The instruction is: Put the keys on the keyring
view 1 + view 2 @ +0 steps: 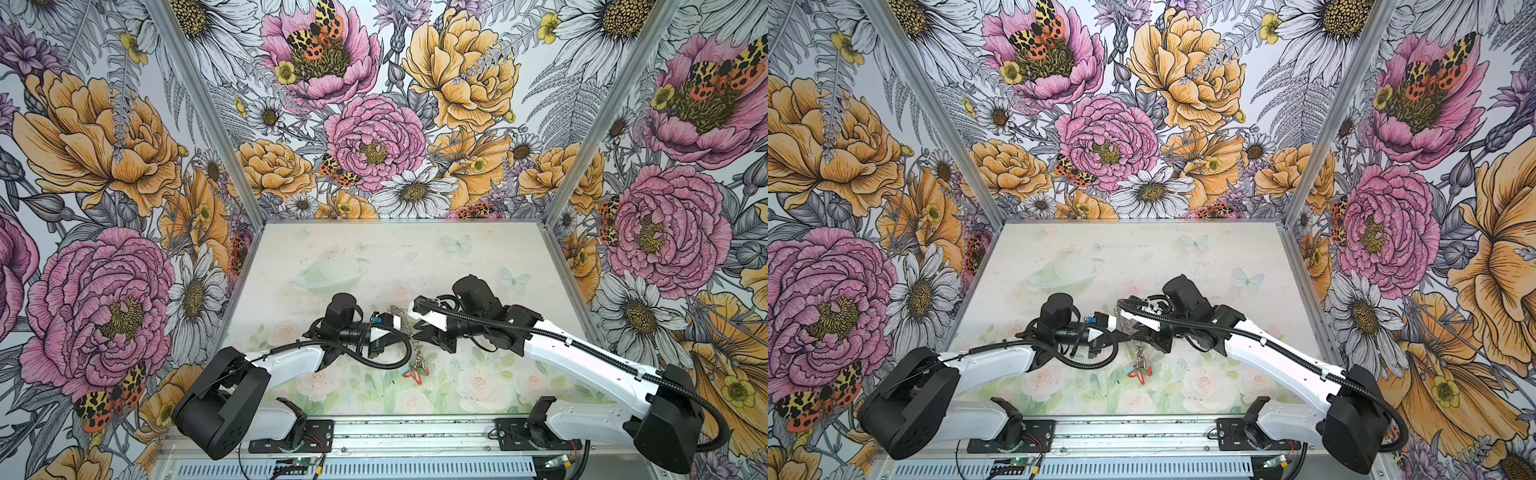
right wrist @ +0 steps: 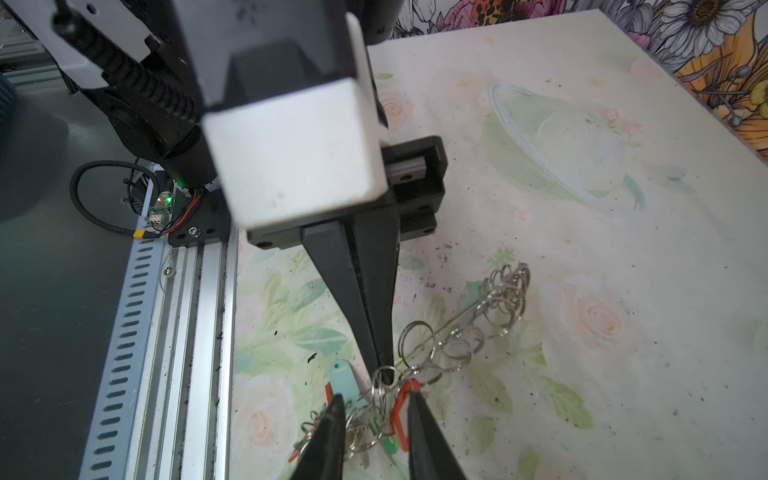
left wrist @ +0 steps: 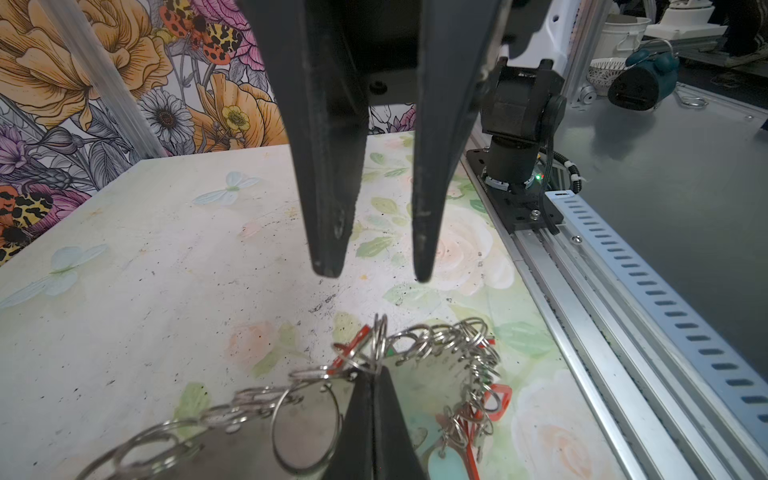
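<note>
— What is lying beneath you?
— A pale, scuffed floral surface [image 1: 374, 257] is stretching below. My left pincer [image 3: 374, 376] is clamping shut on the keyring [image 3: 436, 368], a flat grey crescent, above it.
— And the right?
— My right pincer [image 3: 375, 273] is hovering partly open, empty. Silver wire rings [image 2: 505, 299] are crowding the rim; keys [image 1: 415, 368] on plastic tags [image 2: 344, 380] are dangling.

In both top views the left hand [image 1: 404, 331] reaches in from 9 o'clock and the right hand [image 1: 417, 331] from 3 o'clock. They meet tip to tip just on the 6 o'clock side of the centre of the desk [image 1: 374, 257]. The keyring [image 1: 414, 354] sits between the left hand's fingers and runs from 12 o'clock to 6 o'clock across the meeting point. The keys [image 1: 412, 374] are bunched at its 6 o'clock end, between the hands and the front rail [image 1: 415, 431].
</note>
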You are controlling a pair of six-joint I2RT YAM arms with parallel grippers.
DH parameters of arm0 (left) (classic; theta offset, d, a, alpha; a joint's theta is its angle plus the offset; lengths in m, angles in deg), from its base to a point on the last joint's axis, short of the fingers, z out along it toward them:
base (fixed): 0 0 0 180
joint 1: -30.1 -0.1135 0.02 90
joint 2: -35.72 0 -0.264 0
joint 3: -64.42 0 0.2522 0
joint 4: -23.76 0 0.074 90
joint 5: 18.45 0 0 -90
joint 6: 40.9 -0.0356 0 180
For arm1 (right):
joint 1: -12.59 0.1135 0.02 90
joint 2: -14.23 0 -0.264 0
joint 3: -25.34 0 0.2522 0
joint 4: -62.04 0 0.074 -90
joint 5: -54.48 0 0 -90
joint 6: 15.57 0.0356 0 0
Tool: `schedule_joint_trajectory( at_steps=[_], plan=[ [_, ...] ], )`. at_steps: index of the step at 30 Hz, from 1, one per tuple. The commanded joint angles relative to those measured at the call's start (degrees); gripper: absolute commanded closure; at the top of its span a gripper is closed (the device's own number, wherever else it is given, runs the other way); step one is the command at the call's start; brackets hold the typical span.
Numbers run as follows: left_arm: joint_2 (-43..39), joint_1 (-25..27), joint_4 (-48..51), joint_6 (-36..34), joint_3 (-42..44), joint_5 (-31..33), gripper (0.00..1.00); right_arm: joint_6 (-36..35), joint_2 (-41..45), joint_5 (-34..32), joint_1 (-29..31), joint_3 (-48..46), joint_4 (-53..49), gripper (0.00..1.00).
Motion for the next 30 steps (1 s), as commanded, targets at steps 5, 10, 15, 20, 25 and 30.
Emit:
schedule_joint_trajectory(
  at_steps=[5,10,15,20,25,30],
  plan=[
    [-1.0,-0.3,-3.4,0.4,0.5,0.7,1.00,0.5,-1.2,-3.1,0.7,-0.8,1.0,0.73],
    [-1.0,-0.3,-3.4,0.4,0.5,0.8,1.00,0.5,-2.7,-3.9,1.0,-0.8,0.9,0.73],
    [-1.0,-0.3,-3.4,0.5,0.5,1.2,1.00,0.5,-3.6,-3.9,2.4,-0.9,0.9,0.74],
    [-0.9,-0.3,-3.4,0.5,0.5,1.2,1.00,0.4,-4.3,-3.9,2.7,-0.5,0.9,0.78],
    [-0.8,-0.3,-3.4,0.8,0.4,1.2,1.00,0.2,-4.6,-4.0,2.9,-0.4,0.9,0.86],
    [-0.7,-0.3,-3.4,0.9,0.3,1.3,1.00,0.2,-4.4,-4.7,3.0,-0.5,0.9,0.90]
  ],
)
